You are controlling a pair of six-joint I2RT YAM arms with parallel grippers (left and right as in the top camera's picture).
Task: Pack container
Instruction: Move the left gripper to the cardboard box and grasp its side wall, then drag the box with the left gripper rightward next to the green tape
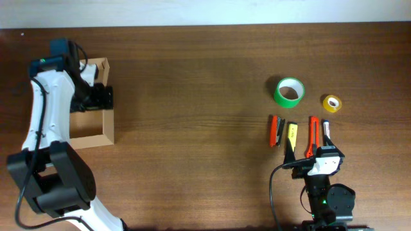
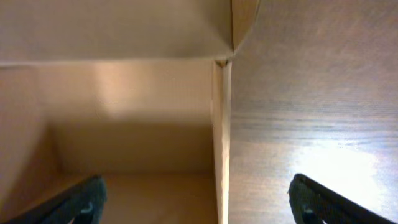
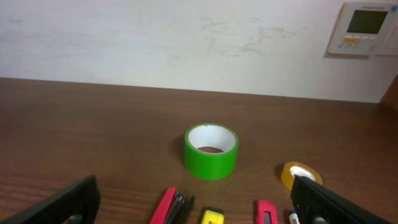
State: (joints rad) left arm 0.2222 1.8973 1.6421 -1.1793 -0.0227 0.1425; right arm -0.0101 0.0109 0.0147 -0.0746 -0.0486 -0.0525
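The container (image 1: 106, 131) is a tan cardboard box standing open at the table's left edge. My left gripper (image 1: 103, 97) hangs over its right wall. In the left wrist view that wall (image 2: 219, 143) runs up between the fingers of the left gripper (image 2: 199, 202), one finger inside the box and one over the table; the jaws are open and hold nothing. My right gripper (image 1: 316, 159) sits low at the right, open and empty. The right wrist view shows the right gripper (image 3: 205, 205) short of a green tape roll (image 3: 211, 151) and a yellow tape roll (image 3: 297, 174).
Right of centre lie the green tape roll (image 1: 289, 92), the yellow tape roll (image 1: 332, 102), a red stapler (image 1: 277, 131), a yellow-and-black tool (image 1: 291, 138), an orange cutter (image 1: 313, 136) and a small pen-like item (image 1: 325, 131). A white wall rises behind the table.
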